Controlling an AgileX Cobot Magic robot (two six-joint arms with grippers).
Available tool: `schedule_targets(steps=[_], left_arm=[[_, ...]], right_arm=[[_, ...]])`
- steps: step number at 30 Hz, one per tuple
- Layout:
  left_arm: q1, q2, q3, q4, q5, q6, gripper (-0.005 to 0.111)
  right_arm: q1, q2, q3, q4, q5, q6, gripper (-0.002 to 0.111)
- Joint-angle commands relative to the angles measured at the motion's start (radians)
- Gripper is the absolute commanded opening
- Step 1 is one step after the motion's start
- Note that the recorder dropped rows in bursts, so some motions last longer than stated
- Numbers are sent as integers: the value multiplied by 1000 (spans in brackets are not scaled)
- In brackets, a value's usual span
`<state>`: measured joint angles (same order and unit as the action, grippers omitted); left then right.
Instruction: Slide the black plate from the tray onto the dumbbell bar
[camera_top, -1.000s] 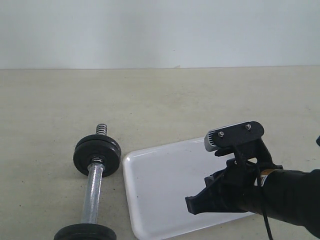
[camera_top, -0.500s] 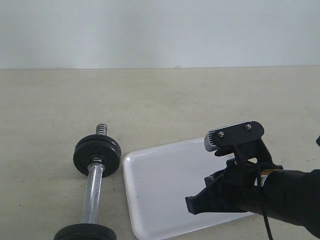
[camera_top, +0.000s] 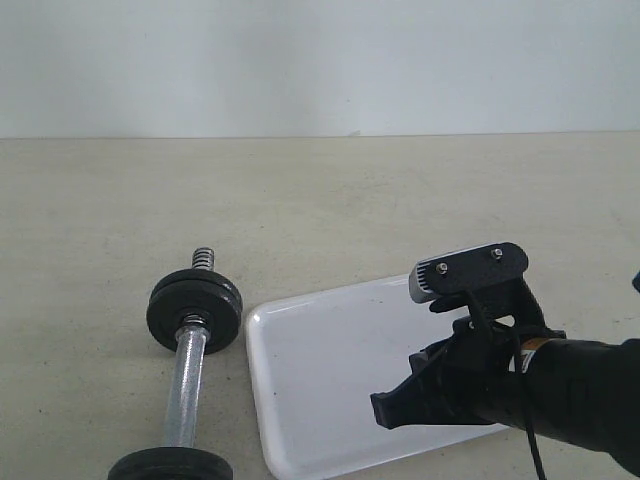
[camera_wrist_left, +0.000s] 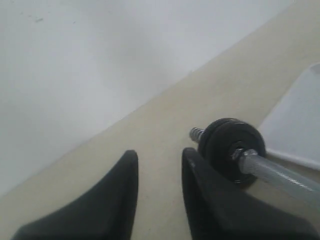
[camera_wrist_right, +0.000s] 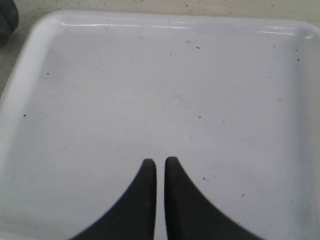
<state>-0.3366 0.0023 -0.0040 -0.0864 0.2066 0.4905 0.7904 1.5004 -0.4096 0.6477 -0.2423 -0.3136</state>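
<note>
Beige tabletop (camera_top: 400, 200) below a plain white wall carries the dumbbell bar (camera_top: 186, 385) at 8 o'clock of the exterior view and the tray (camera_top: 320, 370) at 6 o'clock, its floor bare in the right wrist view. The black plate (camera_top: 195, 310) appears already seated on the bar's far end, so the sliding step looks done. With the right gripper (camera_top: 385, 410) pressed together and empty over the tray at 5 o'clock, and the left gripper (camera_wrist_left: 159, 152) parted on nothing well away from the plate, the next move calls only for checking the seat and backing clear.
</note>
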Motion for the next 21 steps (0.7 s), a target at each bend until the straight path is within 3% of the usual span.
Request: schedule_targets(steps=[1, 5, 8, 11, 15, 21], left_arm=[[174, -2, 4, -115, 20, -3, 27], [352, -2, 4, -295, 95, -3, 27], [473, -2, 4, -315, 181, 1, 27], [557, -2, 4, -354, 183, 27, 27], [605, -2, 4, -363, 185, 27, 27], [611, -2, 4, -365, 185, 27, 27]], right_arm=[[-3, -3, 3, -5, -8, -2, 1], [-3, -3, 3, -5, -8, -2, 1], [-3, -3, 3, -5, -8, -2, 1], [-3, -3, 3, -5, -8, -2, 1], [-3, -3, 3, -5, -8, -2, 1], [-3, -3, 3, -5, -8, -2, 1]])
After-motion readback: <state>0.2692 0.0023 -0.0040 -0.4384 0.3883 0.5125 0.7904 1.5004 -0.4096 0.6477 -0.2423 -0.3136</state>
